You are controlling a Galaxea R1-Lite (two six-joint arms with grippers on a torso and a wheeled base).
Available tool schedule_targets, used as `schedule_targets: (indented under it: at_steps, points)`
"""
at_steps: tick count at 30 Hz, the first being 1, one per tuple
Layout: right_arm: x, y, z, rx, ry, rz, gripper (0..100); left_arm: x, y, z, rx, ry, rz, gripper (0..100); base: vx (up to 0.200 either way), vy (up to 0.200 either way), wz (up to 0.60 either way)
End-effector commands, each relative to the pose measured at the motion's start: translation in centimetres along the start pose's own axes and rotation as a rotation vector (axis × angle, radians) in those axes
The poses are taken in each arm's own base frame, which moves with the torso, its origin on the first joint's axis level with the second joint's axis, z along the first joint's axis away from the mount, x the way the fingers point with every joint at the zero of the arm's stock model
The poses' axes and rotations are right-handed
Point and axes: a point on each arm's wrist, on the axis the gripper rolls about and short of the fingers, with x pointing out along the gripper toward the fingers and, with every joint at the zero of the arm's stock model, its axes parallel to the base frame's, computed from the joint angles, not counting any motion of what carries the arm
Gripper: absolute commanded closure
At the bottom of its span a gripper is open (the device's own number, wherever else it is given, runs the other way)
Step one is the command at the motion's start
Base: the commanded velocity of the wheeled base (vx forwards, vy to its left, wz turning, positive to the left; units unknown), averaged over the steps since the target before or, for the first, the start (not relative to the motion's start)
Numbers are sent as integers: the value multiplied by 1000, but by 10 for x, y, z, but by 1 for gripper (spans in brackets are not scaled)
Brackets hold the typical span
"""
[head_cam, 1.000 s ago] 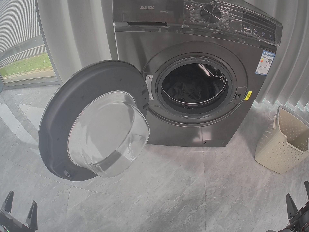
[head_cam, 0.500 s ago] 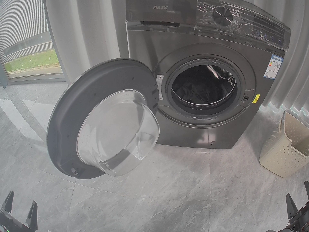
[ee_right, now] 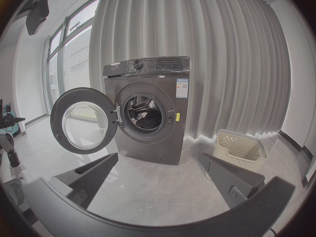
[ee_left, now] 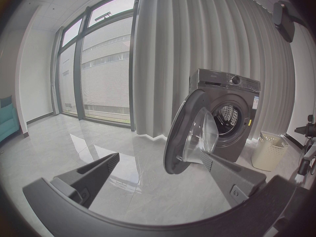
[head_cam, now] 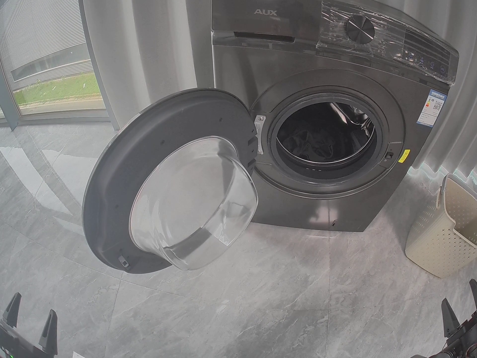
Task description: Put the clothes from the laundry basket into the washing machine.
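The washing machine (head_cam: 318, 65) door (head_cam: 149, 140) is swung wide open. Dark clothes (head_cam: 313, 142) are seen lying inside the drum. The laundry basket (head_cam: 437, 229) is set on the floor (head_cam: 298, 299) near the machine's right side. The left gripper (head_cam: 33, 307) and right gripper (head_cam: 458, 294) are held low, the fingers of all 2 spread apart and empty.

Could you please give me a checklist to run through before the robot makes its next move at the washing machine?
1. Is the door of the washing machine swung wide open? Ok.
2. Do the dark clothes lie inside the drum? Ok.
3. Is the laundry basket emptied? None seen inside, but the bottom is partly hidden: cannot tell.
4. Is the left gripper open and empty? Ok.
5. Is the right gripper open and empty? Ok.
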Motion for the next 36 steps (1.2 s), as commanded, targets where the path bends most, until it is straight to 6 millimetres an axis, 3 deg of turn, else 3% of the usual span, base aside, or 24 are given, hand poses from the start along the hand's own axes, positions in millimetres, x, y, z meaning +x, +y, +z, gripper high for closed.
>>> schedule_targets:
  at_steps: [1,4,5,11,23,28,36]
  points:
    - [1,0,-5,-2,8,0,0,-6,-2,64,-14,-150,-42,0,0,0,0]
    - [1,0,-5,-1,6,0,0,-4,-1,78,-10,-144,-84,0,0,0,0]
    - [1,0,-5,-1,6,-2,0,7,-2,85,-9,-82,-137,0,0,0,0]
    - [1,0,-5,-2,8,1,0,41,-9,91,-11,70,-267,0,0,0,0]
    - [1,0,-5,-2,6,-2,0,118,-31,98,5,167,-292,0,0,0,0]
    - [1,0,-5,-1,8,-2,0,146,-22,90,34,225,-172,0,0,0,0]
    - [1,0,-5,-1,6,-2,0,182,-15,88,61,221,-236,0,0,0,0]
